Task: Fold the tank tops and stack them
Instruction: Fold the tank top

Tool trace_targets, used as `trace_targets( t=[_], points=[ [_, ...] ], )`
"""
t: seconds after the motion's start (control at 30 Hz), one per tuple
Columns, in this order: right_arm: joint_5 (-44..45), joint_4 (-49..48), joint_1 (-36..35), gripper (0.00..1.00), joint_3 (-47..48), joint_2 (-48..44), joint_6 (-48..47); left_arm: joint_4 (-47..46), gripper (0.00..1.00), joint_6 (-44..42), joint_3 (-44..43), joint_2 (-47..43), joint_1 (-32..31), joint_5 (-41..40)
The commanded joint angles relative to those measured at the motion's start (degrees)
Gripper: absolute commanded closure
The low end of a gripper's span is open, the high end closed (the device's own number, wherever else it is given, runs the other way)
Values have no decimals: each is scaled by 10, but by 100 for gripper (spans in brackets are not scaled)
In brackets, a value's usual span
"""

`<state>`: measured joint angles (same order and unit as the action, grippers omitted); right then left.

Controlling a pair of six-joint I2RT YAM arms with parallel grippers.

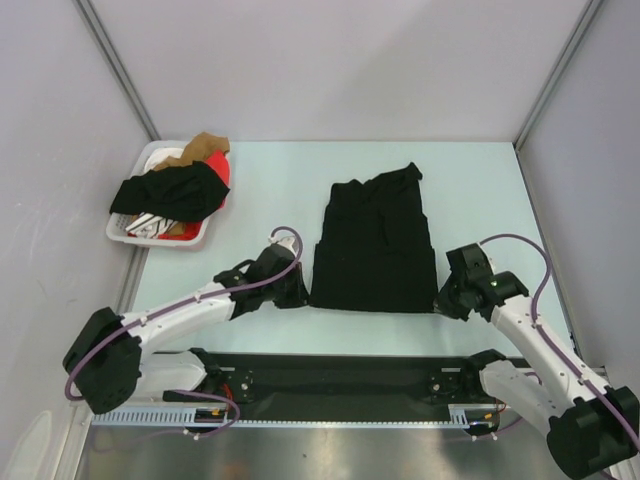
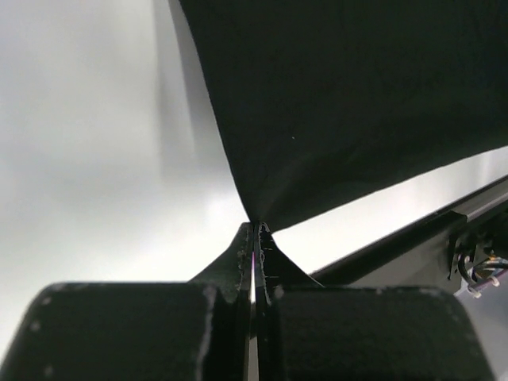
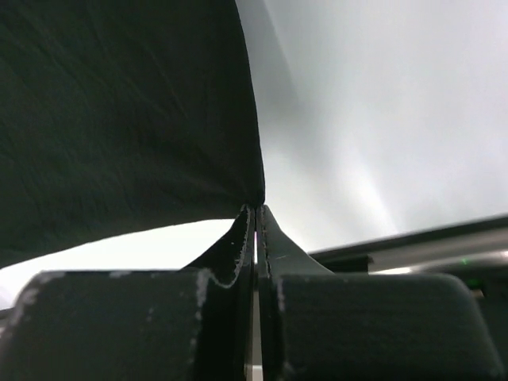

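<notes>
My left claw (image 2: pixel 254 236): clamped tight on corner of large black cloth tank top (image 1: pixel 372 245) ahead.
My right claw (image 3: pixel 255 213): clamped likewise, opposite corner.

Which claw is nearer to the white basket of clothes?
Left. The left claw pinches the black tank top's near-left corner, right of the basket; the right claw pinches its near-right corner, farther away.

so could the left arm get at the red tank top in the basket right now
Probably not yet: the left gripper is shut on a near corner of the black tank top. The red tank top sits in the white basket, mostly under a dark garment.
</notes>
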<state>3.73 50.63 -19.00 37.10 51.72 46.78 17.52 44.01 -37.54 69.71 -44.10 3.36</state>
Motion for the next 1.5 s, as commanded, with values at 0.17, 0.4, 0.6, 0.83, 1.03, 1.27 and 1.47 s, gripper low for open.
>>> trace_targets(
  t=[0.17,0.4,0.6,0.83,1.03,1.27,1.47],
  points=[
    [44,119,-62,100,24,-79,81,42,100,56,70,-103,-47,-21],
    [60,125,-80,100,66,-66,89,84,100,39,16,-105,-45,-32],
    [97,118,-73,100,179,4,48,102,100,-6,-89,-69,-11,-15],
    [39,42,8,100,271,115,-42,124,99,-64,-239,16,85,25],
    [14,6,65,100,375,232,-96,120,100,-77,-339,116,128,53],
    [-22,-21,110,100,462,339,-125,104,100,-75,-435,211,162,68],
    [-56,-36,139,100,526,425,-144,110,100,-70,-525,312,187,89]
  ],
)
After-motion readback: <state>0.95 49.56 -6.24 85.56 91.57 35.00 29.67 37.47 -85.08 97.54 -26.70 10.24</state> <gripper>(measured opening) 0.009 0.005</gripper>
